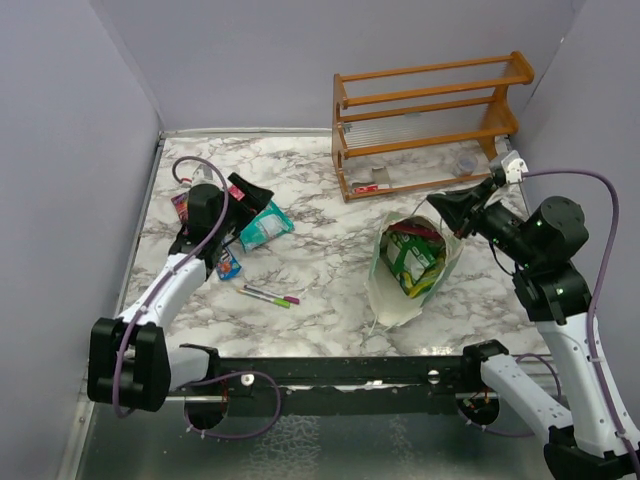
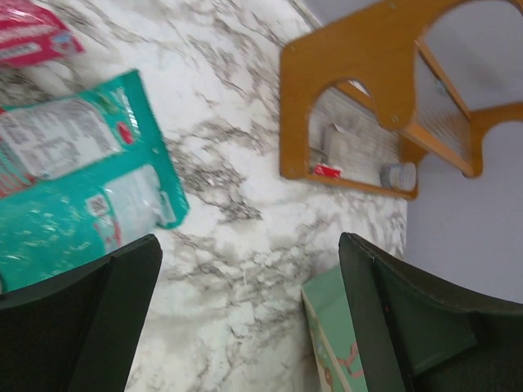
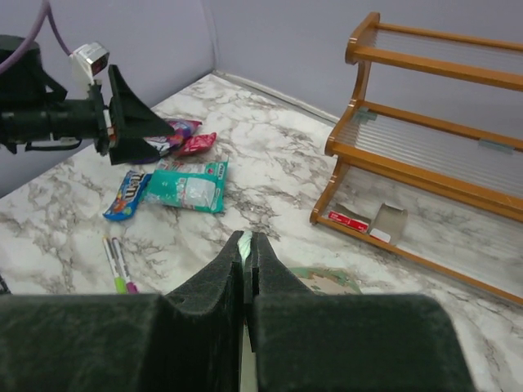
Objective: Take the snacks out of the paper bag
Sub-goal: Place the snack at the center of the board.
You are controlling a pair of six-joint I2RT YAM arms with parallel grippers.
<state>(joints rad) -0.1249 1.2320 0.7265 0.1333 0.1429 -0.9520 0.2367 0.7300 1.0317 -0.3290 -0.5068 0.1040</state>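
Observation:
The pale green paper bag (image 1: 392, 300) stands open at mid-right, with a yellow-green snack packet (image 1: 412, 258) showing inside. My right gripper (image 1: 438, 206) is shut on the bag's handle; in the right wrist view a strip of pale green paper (image 3: 244, 243) sits pinched between the jaws. At the left, a teal packet (image 1: 266, 227), a blue packet (image 1: 228, 265) and a pink packet (image 1: 181, 206) lie on the marble table. My left gripper (image 1: 243, 205) hovers over them, open and empty. The teal packet (image 2: 73, 196) lies just beyond its left finger.
An orange wooden rack (image 1: 430, 120) stands at the back right with a small red-and-white flat item (image 1: 365, 187) on its lowest shelf. Two marker pens (image 1: 270, 296) lie in front of the snack packets. Grey walls close in the table on the left, back and right.

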